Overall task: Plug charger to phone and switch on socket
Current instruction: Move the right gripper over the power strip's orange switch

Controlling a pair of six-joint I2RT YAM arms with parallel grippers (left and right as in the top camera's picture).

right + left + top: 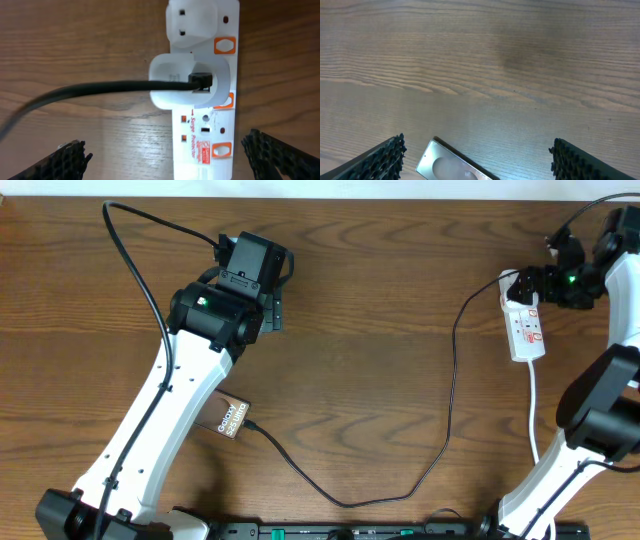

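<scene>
The phone lies flat on the wooden table, partly under my left arm; its glossy corner shows low in the left wrist view. The charger, a thin black cable, meets the phone's edge at its tip. From there it loops across the table to a white adapter plugged into the socket. My left gripper hovers open, beyond the phone. Open as well, my right gripper sits above the socket, fingers either side.
The socket carries orange-rimmed switches along its right side and a white cord running toward the front edge. A black rail lines the table's front. My left arm's own black cable arcs over the back left.
</scene>
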